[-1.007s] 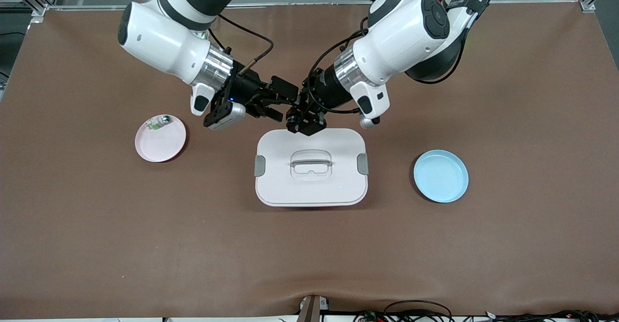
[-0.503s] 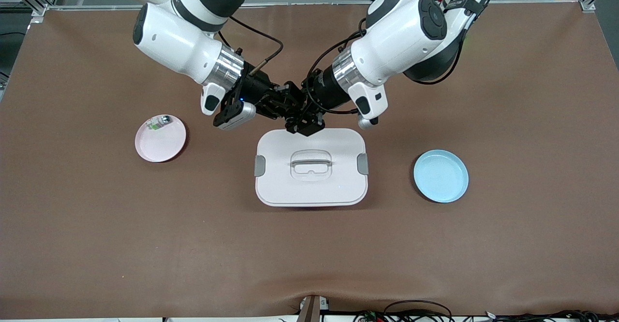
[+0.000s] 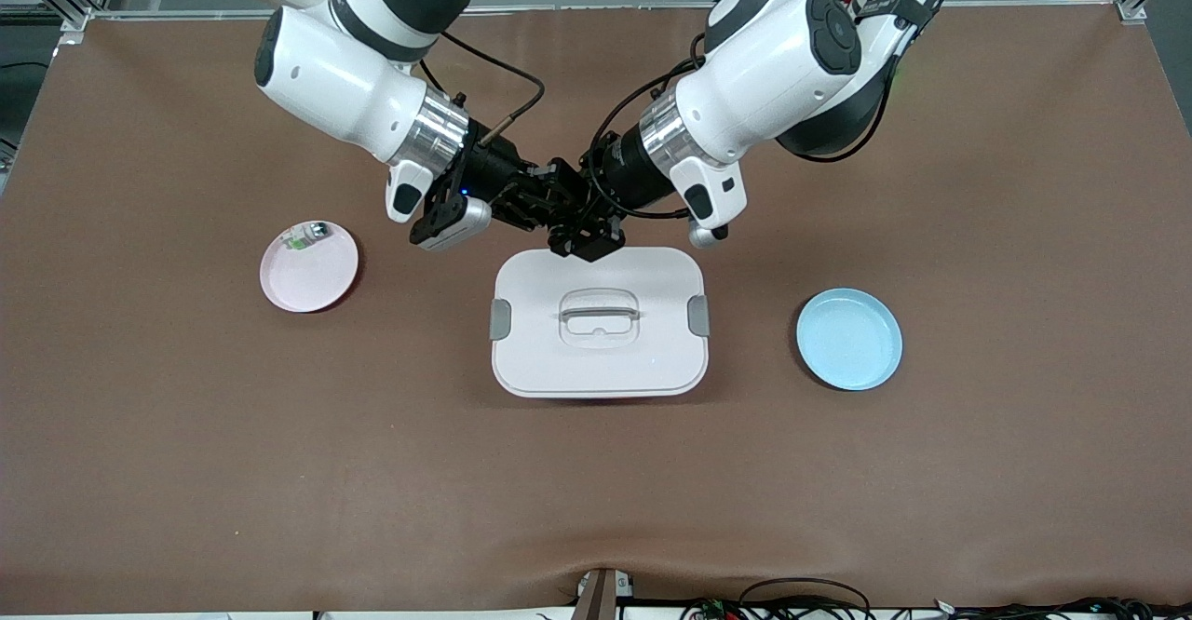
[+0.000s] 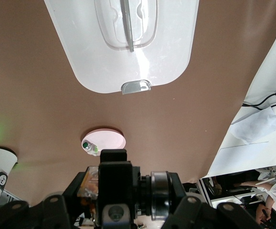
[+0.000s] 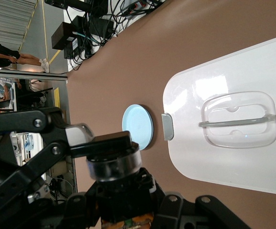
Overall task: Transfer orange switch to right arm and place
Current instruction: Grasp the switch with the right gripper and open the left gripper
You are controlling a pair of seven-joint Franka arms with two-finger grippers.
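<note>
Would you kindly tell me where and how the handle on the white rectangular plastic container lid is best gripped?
Grip the slim grey bar handle mid-span, from straight above: it lies flat across a recess in the white container lid, leaving room either side. The left gripper and right gripper hang over the lid's farther edge.

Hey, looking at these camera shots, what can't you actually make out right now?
1. Orange switch: the left wrist view shows only an orange sliver, with gripper parts covering the rest. In the front view it is hidden where the left gripper and right gripper meet.
2. Which gripper holds it: unclear in every view.
3. Small part on the pink plate: too small in the front view.
4. White box: its lid hides the contents.
</note>
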